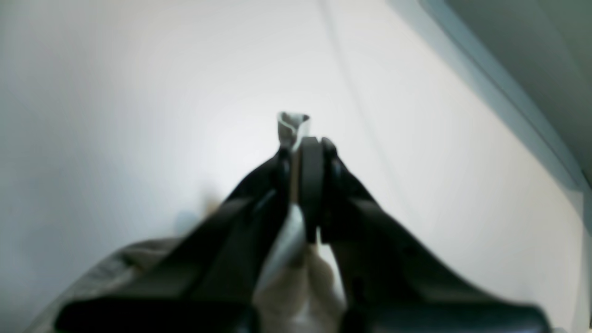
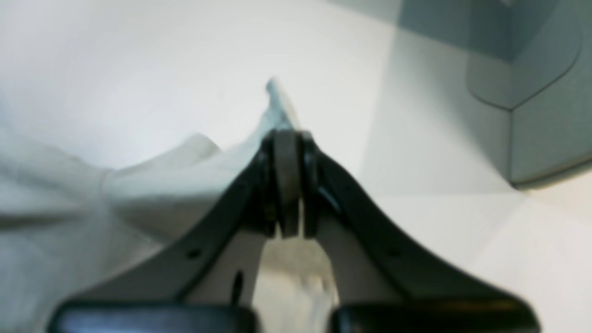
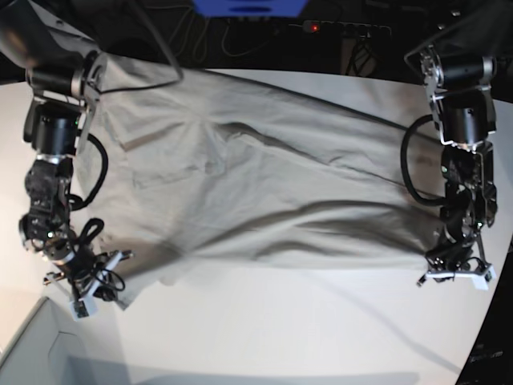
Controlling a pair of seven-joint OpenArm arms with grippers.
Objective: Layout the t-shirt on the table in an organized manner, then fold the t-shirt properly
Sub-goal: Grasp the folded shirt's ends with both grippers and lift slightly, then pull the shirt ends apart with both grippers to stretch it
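Cloth pinched in each hand is the near story: the left hand (image 1: 305,143) is clamped together on a tuft of the t-shirt (image 3: 264,192), the right hand (image 2: 286,138) likewise on a corner. Farther up the base frame, the shirt lies spread across the counter (image 3: 321,337), sagging between grips. It looks light, limp and wrinkle-prone, best held at hem corners or shoulders.

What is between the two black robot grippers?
In the base view, the beige-grey cloth t-shirt stretches between the left gripper and right gripper, over the white table.
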